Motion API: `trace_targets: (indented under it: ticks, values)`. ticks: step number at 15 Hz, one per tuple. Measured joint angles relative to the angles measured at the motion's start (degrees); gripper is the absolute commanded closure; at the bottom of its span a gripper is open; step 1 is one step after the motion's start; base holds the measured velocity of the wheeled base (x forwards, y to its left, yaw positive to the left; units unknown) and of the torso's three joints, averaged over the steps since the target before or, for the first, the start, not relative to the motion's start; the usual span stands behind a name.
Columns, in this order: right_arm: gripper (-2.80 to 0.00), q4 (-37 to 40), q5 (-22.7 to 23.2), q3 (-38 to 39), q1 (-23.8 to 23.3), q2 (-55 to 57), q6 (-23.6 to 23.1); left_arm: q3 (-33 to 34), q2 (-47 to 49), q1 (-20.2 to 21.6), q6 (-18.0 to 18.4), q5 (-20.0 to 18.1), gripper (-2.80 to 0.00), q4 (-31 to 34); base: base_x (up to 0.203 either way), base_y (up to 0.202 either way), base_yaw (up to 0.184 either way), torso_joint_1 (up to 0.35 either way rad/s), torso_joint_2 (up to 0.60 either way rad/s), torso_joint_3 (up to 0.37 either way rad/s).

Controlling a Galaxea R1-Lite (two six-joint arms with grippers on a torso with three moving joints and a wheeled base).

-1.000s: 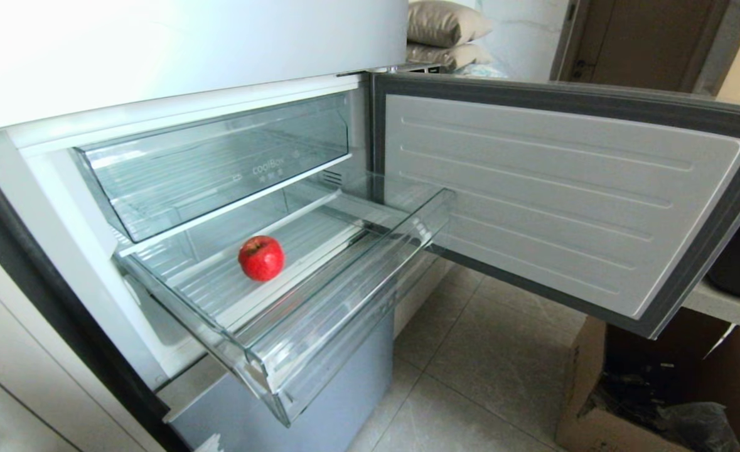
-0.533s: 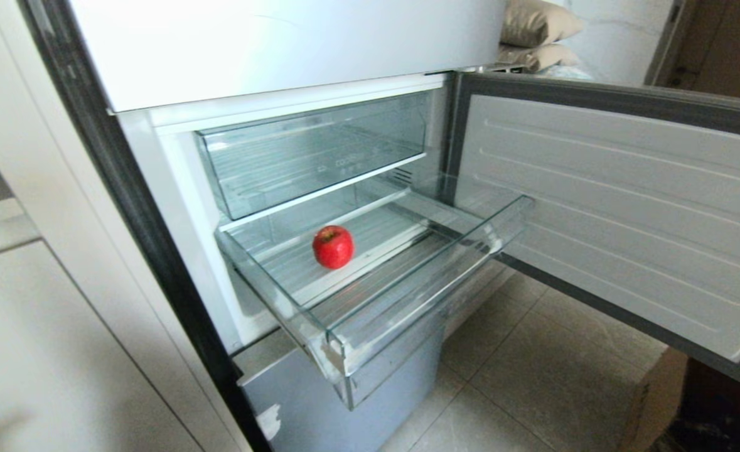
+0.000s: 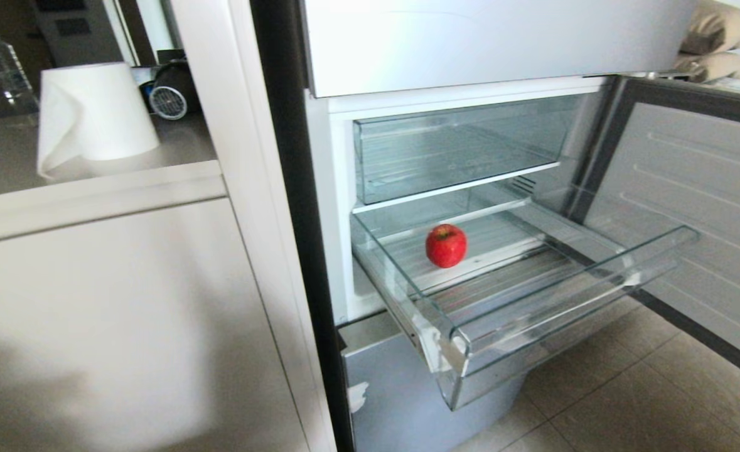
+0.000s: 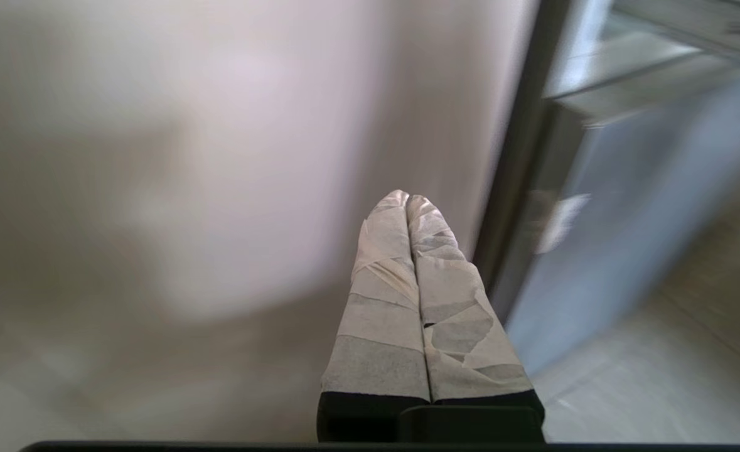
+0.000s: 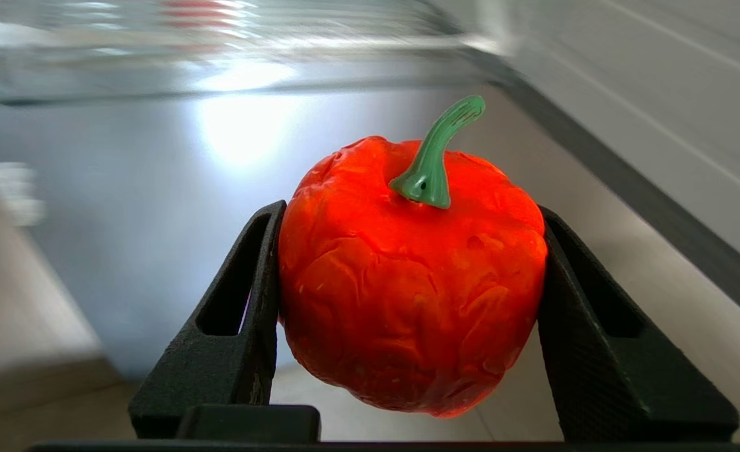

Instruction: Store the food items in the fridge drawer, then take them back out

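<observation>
Apple (image 3: 446, 245) (red, stem end up) sits alone on the ribbed floor of the pulled-out fridge drawer (image 3: 570, 314), whose front corner carries white tape scraps. Above it the second clear drawer (image 3: 457, 147) is pushed in. The right gripper (image 5: 407, 276) has its black fingers (image 5: 244, 314) clamped on both sides of a red pepper (image 5: 410, 276) with a green stem. The left gripper (image 4: 407, 201) has its taped fingers pressed together, holding nothing, near the cabinet side (image 3: 125, 301). A paper towel roll (image 3: 93, 113) stands on the tabletop (image 3: 5, 157).
</observation>
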Motion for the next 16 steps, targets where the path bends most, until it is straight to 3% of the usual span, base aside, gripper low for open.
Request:
trace_targets:
  ticks: [4, 7, 9, 12, 16]
  values:
    - [0.0, -0.02, -0.09, 0.0, 0.02, 0.02, 0.06, 0.0, 0.0, 0.0, 0.0, 0.0, 0.0, -0.01, 0.002, -0.004, 0.167, 0.004, 0.01, 0.004]
    - [0.0, -0.48, -0.1, 0.01, 0.02, 0.05, 0.03, 0.0, 0.0, 0.01, 0.0, 0.0, 0.0, -0.01, 0.001, -0.003, 0.064, 0.004, 0.0, 0.0]
    - [0.0, -6.15, -0.89, -0.44, 0.02, 0.1, -0.92, 0.0, 0.0, 0.0, 0.0, -0.02, 0.0, 0.01, 0.0, 0.0, 0.0, 0.0, 0.0, 0.0]
    - [0.0, -10.63, -3.92, -6.3, -0.02, 3.83, -1.32, 0.0, 0.0, 0.0, 0.0, 0.0, 0.0, 0.01, 0.0, 0.0, 0.0, 0.0, 0.0, 0.0]
    - [0.0, -11.82, -4.57, -16.95, 0.09, 20.49, 0.47, 0.0, 0.0, 0.0, 0.0, -0.02, 0.0, 0.0, 0.0, 0.0, 0.0, 0.0, 0.0, 0.0]
